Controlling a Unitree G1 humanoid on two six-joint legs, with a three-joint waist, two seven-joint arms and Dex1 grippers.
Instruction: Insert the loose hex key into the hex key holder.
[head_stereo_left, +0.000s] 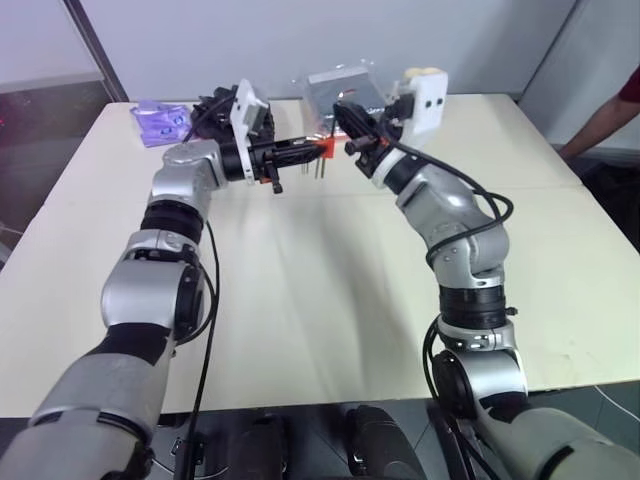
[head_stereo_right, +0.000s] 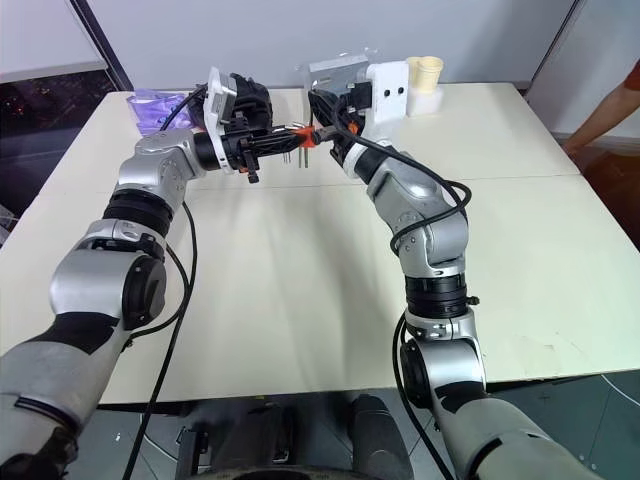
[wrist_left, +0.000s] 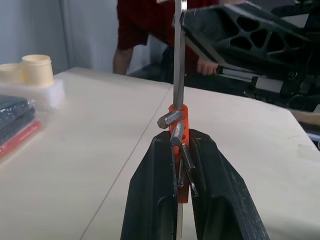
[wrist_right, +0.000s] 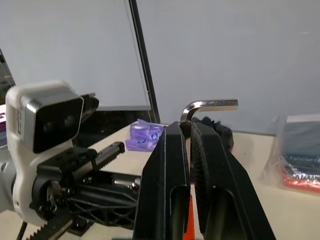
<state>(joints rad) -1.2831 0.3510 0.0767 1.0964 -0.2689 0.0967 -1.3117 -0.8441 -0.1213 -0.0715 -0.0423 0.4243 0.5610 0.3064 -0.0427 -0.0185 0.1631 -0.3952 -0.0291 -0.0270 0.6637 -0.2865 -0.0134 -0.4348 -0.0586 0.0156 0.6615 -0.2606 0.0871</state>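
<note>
My left gripper (head_stereo_left: 310, 149) reaches in level from the left above the table's far middle, shut on the red-orange hex key holder (head_stereo_left: 322, 147), whose short grey keys hang down from it. In the left wrist view the holder (wrist_left: 178, 117) sits between the black fingers. The loose hex key (wrist_left: 179, 60) stands straight up out of the holder's top, and how deep it sits there I cannot tell. My right gripper (wrist_right: 184, 127) is shut on this key just below its bend, and the bent end (wrist_right: 207, 105) sticks out above the fingertips. The two grippers nearly touch.
A purple bag (head_stereo_left: 160, 122) lies at the table's far left. A clear plastic package (head_stereo_left: 340, 90) and cream cups on a white block (head_stereo_right: 425, 75) stand at the back. A person's arm (head_stereo_left: 600, 125) rests at the table's right edge.
</note>
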